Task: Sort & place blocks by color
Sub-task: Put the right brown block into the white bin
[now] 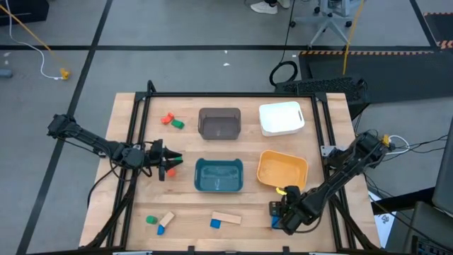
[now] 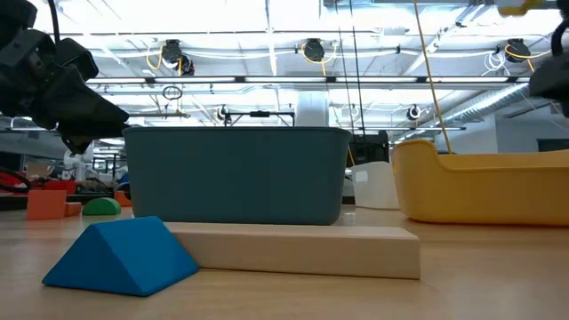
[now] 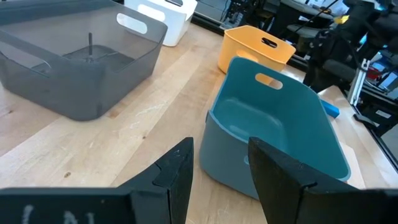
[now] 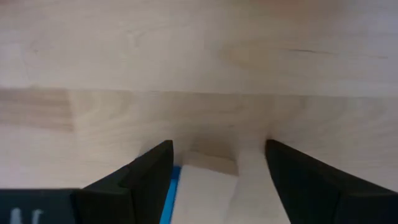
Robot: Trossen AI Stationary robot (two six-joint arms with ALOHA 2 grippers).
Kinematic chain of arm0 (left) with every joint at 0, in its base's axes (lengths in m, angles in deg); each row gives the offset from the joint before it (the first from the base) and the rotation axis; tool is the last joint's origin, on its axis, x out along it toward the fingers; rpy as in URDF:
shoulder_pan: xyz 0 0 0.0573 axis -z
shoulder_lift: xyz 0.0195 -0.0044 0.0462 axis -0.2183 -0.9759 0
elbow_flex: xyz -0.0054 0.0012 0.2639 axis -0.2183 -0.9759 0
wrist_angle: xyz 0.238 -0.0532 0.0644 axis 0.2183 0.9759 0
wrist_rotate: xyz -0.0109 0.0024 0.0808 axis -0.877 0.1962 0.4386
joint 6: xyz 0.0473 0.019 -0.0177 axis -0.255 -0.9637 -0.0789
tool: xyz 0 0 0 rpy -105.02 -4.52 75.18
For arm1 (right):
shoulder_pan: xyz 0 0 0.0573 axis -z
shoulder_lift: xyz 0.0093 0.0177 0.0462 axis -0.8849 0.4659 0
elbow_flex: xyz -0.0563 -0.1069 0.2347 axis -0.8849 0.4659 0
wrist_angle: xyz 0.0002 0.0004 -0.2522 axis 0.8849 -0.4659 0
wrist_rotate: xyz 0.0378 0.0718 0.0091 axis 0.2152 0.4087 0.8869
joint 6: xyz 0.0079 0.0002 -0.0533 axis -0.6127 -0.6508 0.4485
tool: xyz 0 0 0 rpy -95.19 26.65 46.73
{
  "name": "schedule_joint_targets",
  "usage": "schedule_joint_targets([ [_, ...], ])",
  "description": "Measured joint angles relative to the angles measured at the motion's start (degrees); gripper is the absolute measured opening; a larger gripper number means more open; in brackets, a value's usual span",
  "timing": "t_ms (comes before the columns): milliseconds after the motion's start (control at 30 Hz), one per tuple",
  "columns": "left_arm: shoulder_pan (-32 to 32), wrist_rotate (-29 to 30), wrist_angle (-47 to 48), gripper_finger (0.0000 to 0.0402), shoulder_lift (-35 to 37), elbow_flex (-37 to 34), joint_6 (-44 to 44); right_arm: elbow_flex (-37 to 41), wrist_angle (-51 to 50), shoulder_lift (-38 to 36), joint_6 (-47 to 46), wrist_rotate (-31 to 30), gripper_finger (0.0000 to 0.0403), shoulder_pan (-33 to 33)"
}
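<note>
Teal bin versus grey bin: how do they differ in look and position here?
The teal bin is opaque blue-green, while the grey bin is translucent smoky grey, its floor showing through its wall in the left wrist view. In the high view the teal bin sits in the row nearer the table's front edge, beside the yellow bin; the grey bin sits in the far row beside the white bin. Both are rectangular, upright, with handle cutouts, and hold no blocks.

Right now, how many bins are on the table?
4: a grey bin and a white bin in the far row, a teal bin and a yellow bin in the near row. None looks hidden.
</note>
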Motion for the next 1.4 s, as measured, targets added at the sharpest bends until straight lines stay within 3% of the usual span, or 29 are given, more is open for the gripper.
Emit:
schedule_joint_targets([
  [367, 0.00, 0.00, -0.07, 0.0154, 0.00, 0.02, 0.00, 0.10, 1.45, 0.33, -0.54, 4.64, 0.0249, 0.28],
  [667, 0.00, 0.00, -0.15, 0.0154, -0.01, 0.02, 0.00, 0.15, 2.11, 0.37, -0.42, 12.55, 0.0249, -3.06],
  [900, 0.00, 0.00, -0.17, 0.0154, 0.00, 0.00, 0.00, 0.16, 0.82, -0.14, 1.24, 13.56, 0.0249, -5.04],
  [1000, 0.00, 0.00, -0.15, 0.0154, -0.02, 0.00, 0.00, 0.21, -2.51, -1.95, 7.53, 13.70, 0.0249, -5.15],
  [1167, 0.00, 0.00, -0.17, 0.0154, 0.00, 0.00, 0.00, 0.21, -8.09, -6.76, 27.40, 9.76, 0.0249, -6.04],
  [1300, 0.00, 0.02, -0.17, 0.0154, 0.00, 0.00, 0.00, 0.19, -2.24, -8.80, 35.44, 4.27, 0.0249, -8.22],
  [1400, 0.00, 0.00, -0.17, 0.0154, -0.02, 0.01, 0.00, 0.19, 3.30, -7.72, 40.49, 4.33, 0.0249, -9.93],
])
